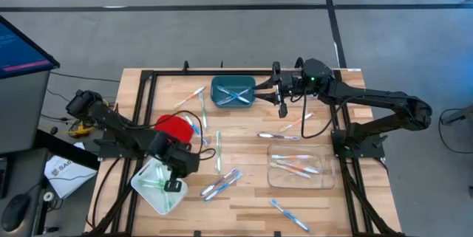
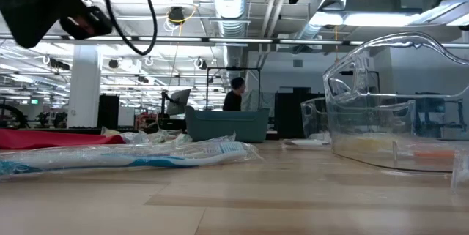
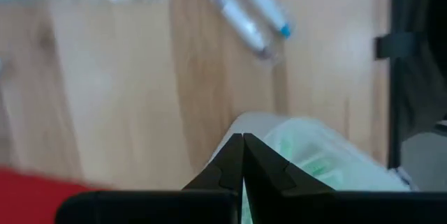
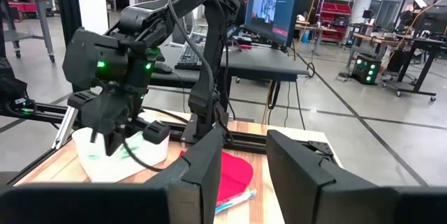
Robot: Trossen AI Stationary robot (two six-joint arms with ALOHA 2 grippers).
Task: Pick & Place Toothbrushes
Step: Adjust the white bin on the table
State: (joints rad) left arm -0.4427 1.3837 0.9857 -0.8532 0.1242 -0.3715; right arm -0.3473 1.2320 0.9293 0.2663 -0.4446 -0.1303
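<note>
High view: right claw (image 1: 283, 108) hangs by the teal bin (image 1: 233, 92), fingers apart, nothing visibly held. Left claw (image 1: 173, 184), pinched together, sits over the white tray (image 1: 158, 185). Toothbrushes (image 1: 222, 184) lie scattered; I'd drop straight down, jaws astride one brush.

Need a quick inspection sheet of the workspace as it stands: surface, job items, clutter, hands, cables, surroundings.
Surface: wooden table inside a black frame.
Job's things: toothbrushes loose across the table; some in the teal bin, the clear tray and the white bin.
Clutter: red cloth by the left arm.
Hands: left hand shut, over the white bin; right hand part open beside the teal bin, holding nothing.
Cables: black leads along both arms; loose ones off the table's left edge.
Surroundings: monitor at left; a person far behind.
</note>
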